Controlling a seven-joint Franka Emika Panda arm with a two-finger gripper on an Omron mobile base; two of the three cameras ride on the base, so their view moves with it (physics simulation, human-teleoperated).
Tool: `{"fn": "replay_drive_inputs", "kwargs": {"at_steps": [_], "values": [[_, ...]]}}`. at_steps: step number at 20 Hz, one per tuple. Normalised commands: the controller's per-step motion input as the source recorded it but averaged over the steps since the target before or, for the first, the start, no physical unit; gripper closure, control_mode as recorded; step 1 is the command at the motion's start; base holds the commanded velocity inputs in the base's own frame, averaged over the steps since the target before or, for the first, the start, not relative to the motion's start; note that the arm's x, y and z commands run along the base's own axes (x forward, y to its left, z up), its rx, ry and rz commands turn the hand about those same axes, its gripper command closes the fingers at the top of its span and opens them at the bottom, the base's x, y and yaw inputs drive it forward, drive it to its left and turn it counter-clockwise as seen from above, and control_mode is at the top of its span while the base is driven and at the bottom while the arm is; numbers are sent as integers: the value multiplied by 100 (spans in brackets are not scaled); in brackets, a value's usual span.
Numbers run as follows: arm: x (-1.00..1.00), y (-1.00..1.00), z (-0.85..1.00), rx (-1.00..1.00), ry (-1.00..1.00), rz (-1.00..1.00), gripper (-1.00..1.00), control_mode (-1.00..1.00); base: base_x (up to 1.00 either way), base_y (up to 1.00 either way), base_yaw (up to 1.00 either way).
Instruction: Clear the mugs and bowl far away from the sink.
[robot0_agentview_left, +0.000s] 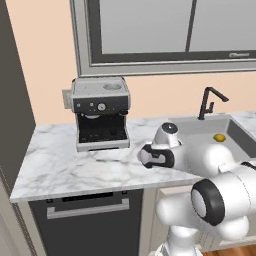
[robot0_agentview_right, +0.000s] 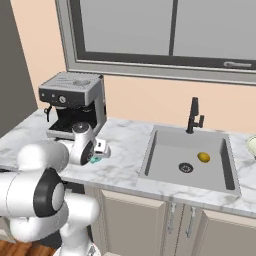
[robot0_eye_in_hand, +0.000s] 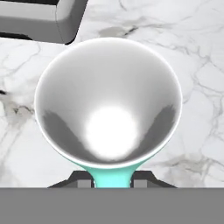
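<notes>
Teal mug (robot0_eye_in_hand: 112, 175) handle between nearly shut fingers (robot0_eye_in_hand: 81, 179), on counter (robot0_eye_in_hand: 201, 87).

Teal mug (robot0_agentview_right: 93, 160) — mostly hidden behind the arm; bowl (robot0_agentview_right: 252, 145) cut by the right edge.

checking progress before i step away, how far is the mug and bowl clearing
Early. Nothing looks cleared for sure. In hand: the gripper is closed on the teal mug's handle, on the marble counter by the coffee machine. Left: the pale bowl, at the picture's edge right of the sink.
</notes>
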Motion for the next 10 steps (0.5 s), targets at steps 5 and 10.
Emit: {"fn": "replay_drive_inputs", "kwargs": {"at_steps": [5, 10], "values": [[-38, 0, 77, 7, 0, 0, 100, -100, 0, 0, 0], [-48, -13, 92, 3, 0, 0, 100, -100, 0, 0, 0]]}}
